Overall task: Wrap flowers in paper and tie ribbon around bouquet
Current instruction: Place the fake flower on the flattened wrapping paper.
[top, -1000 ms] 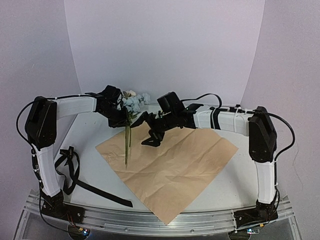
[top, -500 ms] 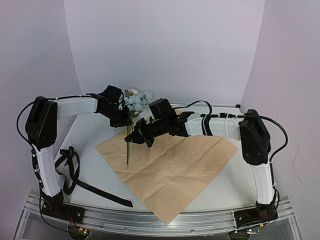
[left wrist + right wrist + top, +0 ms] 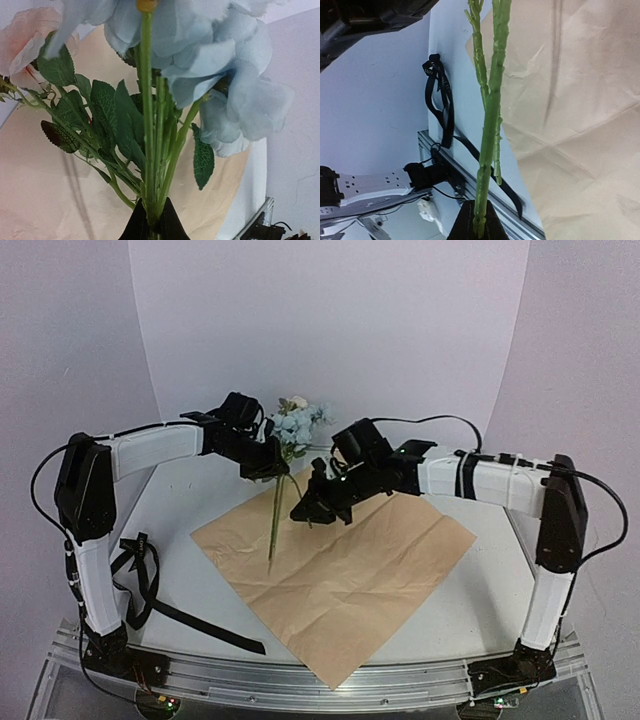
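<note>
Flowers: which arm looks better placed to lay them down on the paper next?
Probably right. The right gripper is shut on the flowers' stems, over the paper; the left gripper clamps them below the blooms, near the paper's far corner.

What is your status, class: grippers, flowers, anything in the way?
Left gripper shut on the flowers below the blooms. Right gripper shut on their stems. Flowers over the paper, not yet wrapped; ribbon lying unused at left. Nothing blocking.
</note>
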You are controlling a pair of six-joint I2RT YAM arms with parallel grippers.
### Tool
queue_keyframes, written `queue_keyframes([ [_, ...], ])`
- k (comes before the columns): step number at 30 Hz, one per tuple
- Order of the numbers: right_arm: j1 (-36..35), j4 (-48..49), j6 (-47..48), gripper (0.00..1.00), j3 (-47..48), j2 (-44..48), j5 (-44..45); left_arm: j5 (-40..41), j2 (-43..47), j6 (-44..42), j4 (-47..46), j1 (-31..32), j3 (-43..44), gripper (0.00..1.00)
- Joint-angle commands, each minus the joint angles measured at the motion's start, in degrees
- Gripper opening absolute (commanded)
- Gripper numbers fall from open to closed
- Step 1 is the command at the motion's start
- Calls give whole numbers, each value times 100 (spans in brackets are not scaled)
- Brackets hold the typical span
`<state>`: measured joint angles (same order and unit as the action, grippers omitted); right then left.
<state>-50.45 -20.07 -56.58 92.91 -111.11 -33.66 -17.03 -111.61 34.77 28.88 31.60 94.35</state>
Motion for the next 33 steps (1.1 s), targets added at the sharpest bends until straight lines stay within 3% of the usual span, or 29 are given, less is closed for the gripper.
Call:
queue_keyframes([
  [1,-66,-965,1633,0,-629,1041,1046,-238,-101,136,-676,151,525,0],
  [8,-71,-1060,2325,0,-2103,1937,2639,-590,-883,318,-1552,488,1085,0],
  [15,-67,-1048,2631,0,-2460,1782,3448,-730,-1758,740,-2138,549,1557,0],
  [21,-54,-982,2762,0,-2372,1237,3416,-505,-2142,948,-2331,540,1613,1],
  [23,17,-981,2733,2,-2354,1132,3123,-514,-2243,923,-2249,528,1685,8],
  [24,70,-981,2711,7,-2352,1097,2953,-526,-2272,910,-2222,522,1701,13],
  [27,240,-987,2670,41,-2412,1136,2597,-556,-2249,852,-2184,514,1670,40],
  [29,349,-1009,2678,58,-2472,1264,2430,-552,-2147,785,-2167,511,1606,53],
  [33,503,-1326,2718,75,-2311,1447,2317,-469,-1786,650,-2187,501,1377,70],
])
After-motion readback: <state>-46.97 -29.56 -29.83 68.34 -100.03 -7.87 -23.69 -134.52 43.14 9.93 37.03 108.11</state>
